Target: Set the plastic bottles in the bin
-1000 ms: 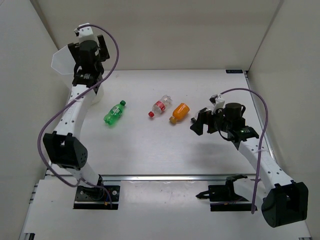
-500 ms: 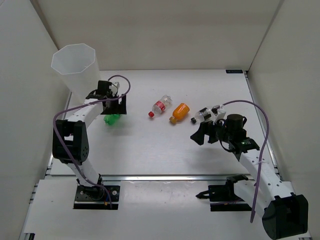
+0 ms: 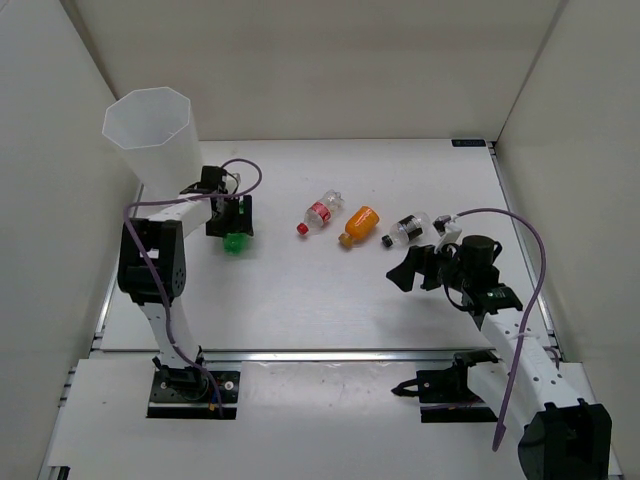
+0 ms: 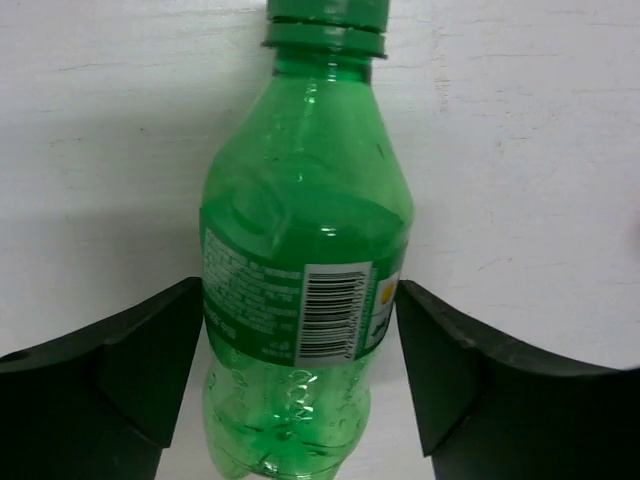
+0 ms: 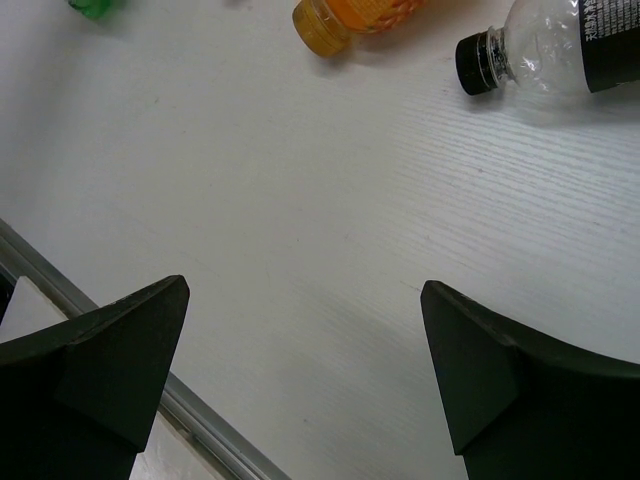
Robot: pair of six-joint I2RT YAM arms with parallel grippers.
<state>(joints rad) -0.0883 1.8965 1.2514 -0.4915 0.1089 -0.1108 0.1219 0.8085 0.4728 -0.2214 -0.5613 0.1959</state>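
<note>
Green bottle (image 4: 305, 230) lies on bench (image 4: 520, 150) near bin (image 3: 150, 130), between pads of left hand (image 4: 300, 340); firm clamp or not, cannot tell; smooth round body may squirt out; right hand (image 5: 305, 290) released, empty; tall bin may tip if nudged.

From above we see only a sliver of the green bottle (image 3: 236, 242) beneath the left gripper (image 3: 231, 228), whose wrist view crops its cap and base, while the right wrist view cuts off the black-labelled bottle (image 5: 560, 45) and the orange bottle (image 5: 360, 15).

Glossy green plastic bottle (image 4: 305, 270) on seemingly matt white table (image 4: 520, 150).
</note>
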